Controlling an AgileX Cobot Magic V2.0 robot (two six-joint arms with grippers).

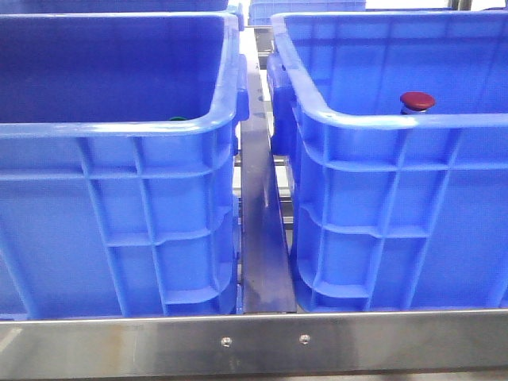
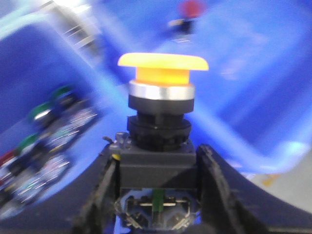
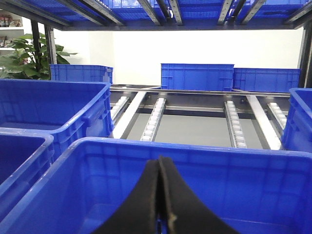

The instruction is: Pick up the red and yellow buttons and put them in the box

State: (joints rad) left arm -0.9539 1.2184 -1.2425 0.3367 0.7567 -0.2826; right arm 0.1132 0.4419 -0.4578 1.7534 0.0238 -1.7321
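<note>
No brand, label or writing can be read on anything in view. In the front view two blue crates stand side by side behind a steel rail (image 1: 254,341); neither arm shows there. The left crate (image 1: 119,135) has a bit of green (image 1: 176,119) just showing above its near rim. In the left wrist view the left gripper (image 2: 157,192) has its jaws closed on the dark square body of the yellow button (image 2: 163,62), which stands upright between them, cap well clear above the fingertips. Beyond the jaws, blurred, lie loose green-capped buttons (image 2: 46,109) and a red cap (image 2: 190,7). The right crate (image 1: 397,119) holds the red button (image 1: 417,101), its domed cap peeking over the near rim. The right gripper (image 3: 160,214) has its jaws pressed together on nothing, above a crate's interior, with roller tracks (image 3: 153,119) and more crates beyond.
</note>
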